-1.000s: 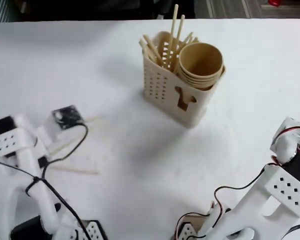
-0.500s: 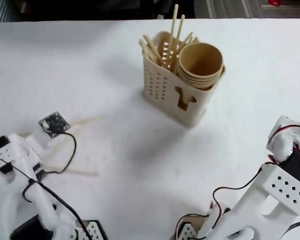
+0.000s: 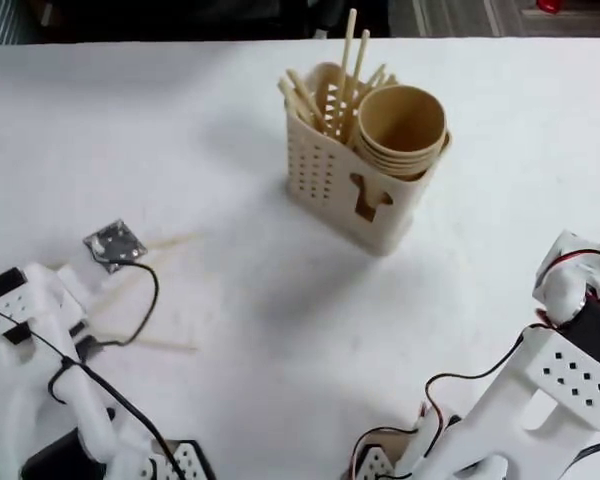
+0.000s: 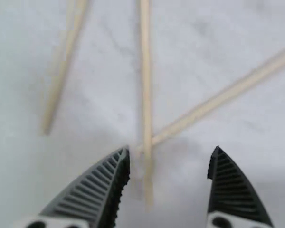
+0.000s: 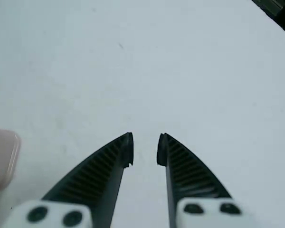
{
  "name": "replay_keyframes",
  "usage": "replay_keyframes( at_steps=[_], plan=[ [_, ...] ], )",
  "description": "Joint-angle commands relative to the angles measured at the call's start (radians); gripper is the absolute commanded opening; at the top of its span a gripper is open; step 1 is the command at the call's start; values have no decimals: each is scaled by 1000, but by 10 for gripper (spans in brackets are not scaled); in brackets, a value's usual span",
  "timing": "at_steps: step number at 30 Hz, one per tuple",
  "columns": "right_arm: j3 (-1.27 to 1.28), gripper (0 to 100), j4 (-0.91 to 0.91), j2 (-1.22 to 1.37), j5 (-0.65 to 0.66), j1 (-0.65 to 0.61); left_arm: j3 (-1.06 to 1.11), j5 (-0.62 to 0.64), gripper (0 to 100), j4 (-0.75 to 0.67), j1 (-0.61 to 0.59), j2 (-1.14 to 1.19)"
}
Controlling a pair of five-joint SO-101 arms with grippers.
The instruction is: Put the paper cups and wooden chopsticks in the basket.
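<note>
1. The L arm [image 3: 25,330] is seen at the near-left corner of the table [image 3: 160,120] in the high view, bent low over the surface.
2. The L gripper [image 4: 171,153] is held wide open w/ nothing gripped. It is set close above the table, both dark ribbed jaws pointing at the sticks.
3. Three loose chopsticks [image 4: 145,85] are laid flat on the table under that gripper.
   - One is run straight in between the jaw tips, closer to one jaw than the other.
   - A 2nd [image 4: 228,92] is slanted across it, and the crossing is approx. level w/ the tips.
   - A 3rd [image 4: 61,76] is set apart to the side, touching neither.
   - In the high view they are scattered just right of the L arm, well apart from the basket.
4. The basket [image 3: 330,185] is stood upright at the table's far middle. It is beige, w/ perforated walls.
5. A bunch of upright chopsticks [image 3: 350,60] is leaned in its left part, one stick poking up higher than the rest.
6. A stack of nested brown cups [image 3: 405,125] is seated in its right part, mouth up, rims above the basket's edge.
7. The R arm [image 3: 570,365] is parked at the near-right corner, well away from the basket.
8. The R gripper [image 5: 145,144] is narrowed to a slim gap, holding nothing, over bare table.
</note>
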Motion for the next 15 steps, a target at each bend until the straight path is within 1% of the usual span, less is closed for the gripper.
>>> replay_keyframes(
  at_steps=[1,7,11,15],
  plan=[
    [-5,99,-21,1,0,-12,35,-371,268,-112,36,-25],
    [-5,99,-19,1,0,-12,84,-373,272,-180,36,-24],
    [-5,99,-19,1,0,-12,86,-373,273,-186,38,-22],
    [-5,99,-19,1,0,-10,84,-368,273,-187,65,-22]
  ],
)
